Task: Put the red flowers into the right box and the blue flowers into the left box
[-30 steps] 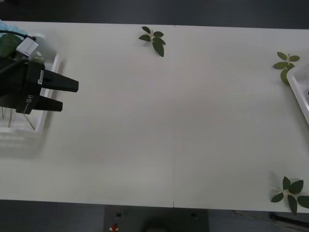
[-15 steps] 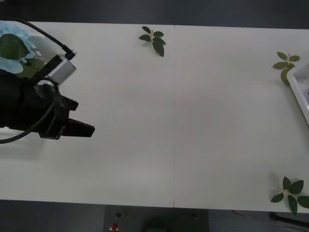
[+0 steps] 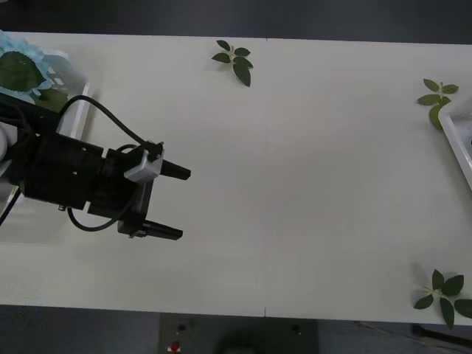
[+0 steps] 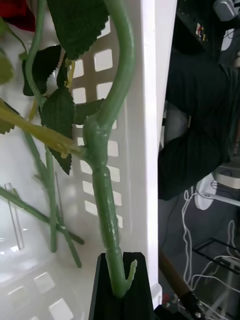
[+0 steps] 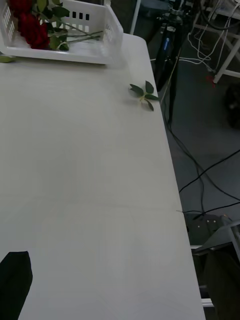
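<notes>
The blue flowers lie in the left box at the table's far left corner. My left gripper hangs open and empty over bare table, right of that box; one of its black fingers shows in the left wrist view. The red flowers lie in the right box, a white tray with slotted walls, whose corner shows at the front view's right edge. My right gripper is shut on a thick green flower stem above the right box. That stem's bloom is hidden.
Loose green leaf sprigs lie at the table's far edge, beside the right box and at the near right corner. More stems and leaves lie under my right gripper. Cables and a stand are beyond the table edge.
My left arm has swung from over the left box out over the table, toward the middle and nearer edge, its open fingers now one behind the other. The blue flowers are uncovered.
</notes>
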Controlling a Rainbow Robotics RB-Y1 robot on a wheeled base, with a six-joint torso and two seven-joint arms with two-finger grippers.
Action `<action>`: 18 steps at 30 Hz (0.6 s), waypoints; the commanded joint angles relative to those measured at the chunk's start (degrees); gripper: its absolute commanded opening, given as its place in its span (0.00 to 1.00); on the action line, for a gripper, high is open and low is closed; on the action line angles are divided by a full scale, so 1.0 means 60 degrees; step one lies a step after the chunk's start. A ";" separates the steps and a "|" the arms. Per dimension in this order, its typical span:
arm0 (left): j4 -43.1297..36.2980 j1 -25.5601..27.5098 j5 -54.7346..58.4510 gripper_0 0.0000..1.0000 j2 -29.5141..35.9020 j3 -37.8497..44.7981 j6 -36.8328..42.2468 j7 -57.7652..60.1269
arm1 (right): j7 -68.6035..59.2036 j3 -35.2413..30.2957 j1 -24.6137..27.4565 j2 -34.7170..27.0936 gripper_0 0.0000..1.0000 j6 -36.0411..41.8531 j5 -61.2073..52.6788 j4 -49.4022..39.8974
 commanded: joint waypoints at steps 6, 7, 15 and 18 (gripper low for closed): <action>-0.0181 -0.0227 -0.0643 1.00 -0.0373 -0.0202 0.0271 0.0024 | 0.0336 -0.0039 -0.0236 -0.0004 0.94 -0.0025 0.0025 0.0089; -0.0181 -0.0227 -0.0643 1.00 -0.0373 -0.0202 0.0285 0.0024 | 0.0336 -0.0039 -0.0236 -0.0004 1.00 -0.0025 -0.0004 0.0089; -0.0181 -0.0227 -0.0511 1.00 -0.0373 -0.0027 0.0622 0.0024 | 0.0365 -0.0142 -0.0295 -0.0004 1.00 -0.0025 -0.0678 -0.0072; -0.0181 -0.0212 -0.0467 1.00 -0.0373 0.0003 0.0593 0.0024 | 0.0395 -0.0186 -0.0324 -0.0033 1.00 0.0048 -0.0854 -0.0380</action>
